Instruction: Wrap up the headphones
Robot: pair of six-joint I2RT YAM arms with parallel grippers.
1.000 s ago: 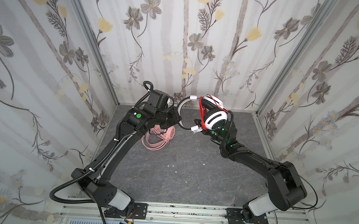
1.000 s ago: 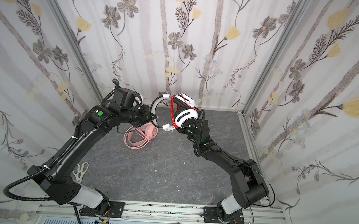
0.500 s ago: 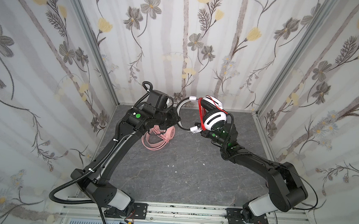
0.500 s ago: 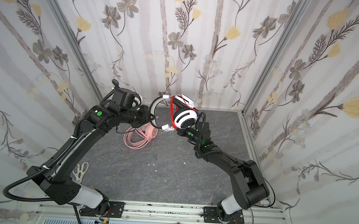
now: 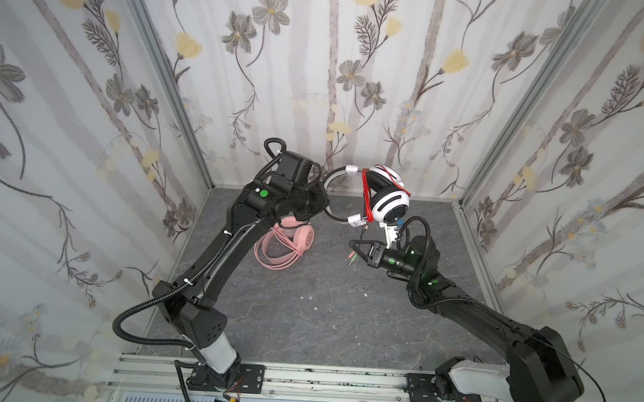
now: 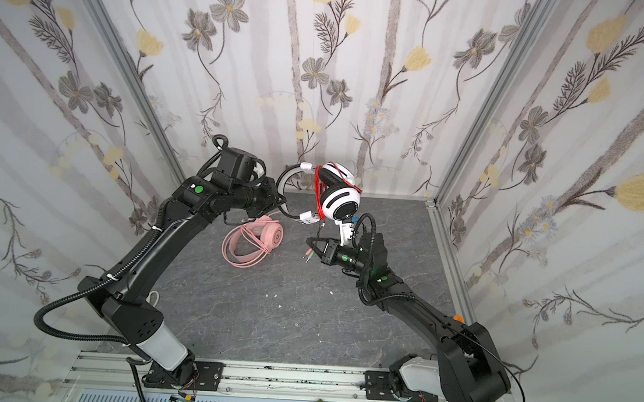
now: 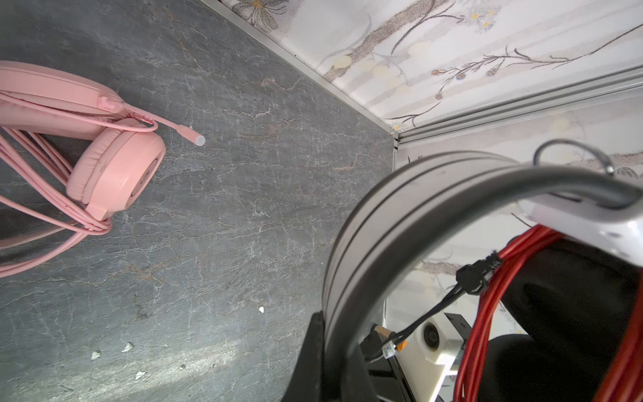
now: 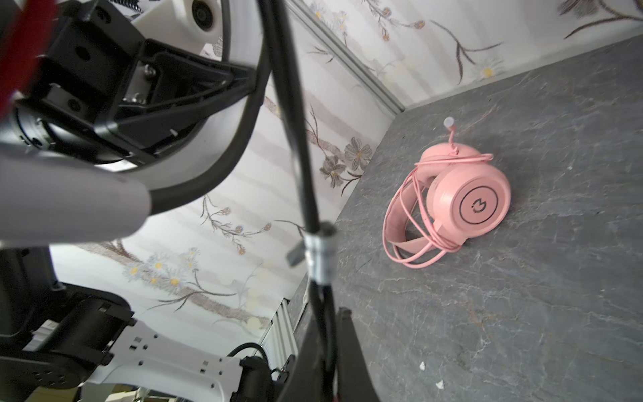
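In both top views the left gripper (image 5: pixel 323 206) is clamped on the headband of the white-and-black headset (image 5: pixel 389 204) and holds it in the air near the back wall. The red cable (image 5: pixel 366 197) is looped around the earcups; the right gripper (image 5: pixel 355 245) sits just below, closed on the thin black lead (image 5: pixel 361 235) that hangs from those loops, and the plugs (image 5: pixel 350 258) dangle past its tips. We judge the wrap nearly done, with only the tail left to secure; too hard a pull could drag the loops off the cups, and too slack a one could let them sag. The pink headset (image 5: pixel 287 242) lies on the table (image 5: pixel 305 316) with its cable wound round it, under the left arm; a dropped headset could land on it.

From the left wrist we see the headband (image 7: pixel 382 215) running through the jaws on a narrow hold; a sideways load from the lead could make the band pivot or slip. The red strands sit loosely bunched beside a black junction (image 7: pixel 471 276), which could snag.

From the right wrist the lead passes between the shut fingers (image 8: pixel 355 358); it looks thin and smooth, so we expect it could slide through, and the silver sleeve (image 8: pixel 318 254) above might catch on the headband.
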